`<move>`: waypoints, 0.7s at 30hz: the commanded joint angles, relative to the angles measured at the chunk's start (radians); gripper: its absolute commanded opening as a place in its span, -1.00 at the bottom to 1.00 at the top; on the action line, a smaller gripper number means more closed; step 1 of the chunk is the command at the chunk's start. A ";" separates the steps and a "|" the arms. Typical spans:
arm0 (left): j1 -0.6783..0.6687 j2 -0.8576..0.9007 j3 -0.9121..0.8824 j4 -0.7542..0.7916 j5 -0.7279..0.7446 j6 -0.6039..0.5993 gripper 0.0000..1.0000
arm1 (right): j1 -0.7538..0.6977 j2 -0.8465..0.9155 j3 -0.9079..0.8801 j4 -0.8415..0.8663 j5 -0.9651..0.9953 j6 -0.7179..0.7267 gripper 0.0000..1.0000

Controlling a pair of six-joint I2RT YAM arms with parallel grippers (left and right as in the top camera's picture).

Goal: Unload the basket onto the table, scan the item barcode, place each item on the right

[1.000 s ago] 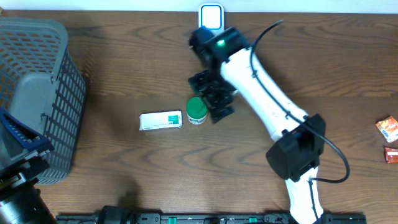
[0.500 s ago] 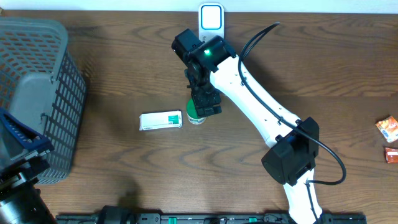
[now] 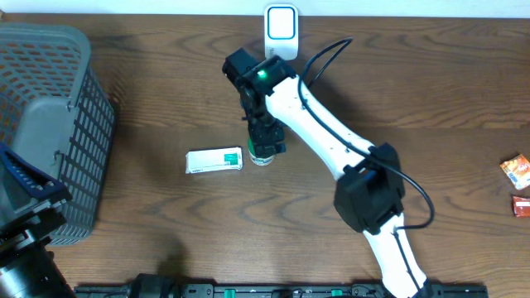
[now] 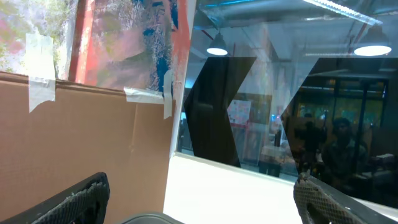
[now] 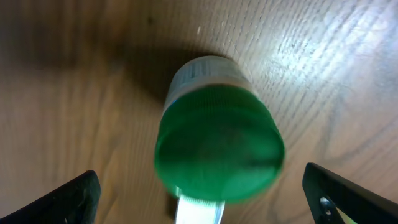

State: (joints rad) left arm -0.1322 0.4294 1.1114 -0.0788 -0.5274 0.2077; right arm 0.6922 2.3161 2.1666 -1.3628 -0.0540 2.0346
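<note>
A small bottle with a green cap [image 3: 259,156] stands upright on the wooden table, mostly hidden in the overhead view by my right gripper [image 3: 265,139], which hovers directly over it. In the right wrist view the green cap [image 5: 219,149] fills the middle, blurred. That gripper [image 5: 202,186] is open, one dark finger [image 5: 68,200] far on each side of the cap, touching nothing. A white scanner [image 3: 281,23] stands at the table's back edge. My left gripper [image 4: 199,190] is open and empty, aimed away at the room.
A white box with a green label [image 3: 214,160] lies just left of the bottle. A grey mesh basket [image 3: 79,99] fills the left side. Two small orange and red packets [image 3: 516,171] lie at the far right edge.
My right arm has swung left and its gripper has moved from the bottle's right side to directly above the cap. The left arm has not moved.
</note>
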 commanded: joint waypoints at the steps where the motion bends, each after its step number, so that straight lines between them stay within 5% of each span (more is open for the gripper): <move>1: 0.005 -0.003 0.012 0.003 -0.008 0.009 0.89 | 0.014 0.033 -0.007 -0.002 -0.012 0.016 0.99; 21: 0.005 -0.003 0.012 0.003 -0.008 0.009 0.90 | 0.016 0.136 -0.011 0.013 -0.061 0.016 0.99</move>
State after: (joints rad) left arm -0.1322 0.4294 1.1114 -0.0788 -0.5274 0.2077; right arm 0.6926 2.4100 2.1639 -1.3468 -0.0967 2.0346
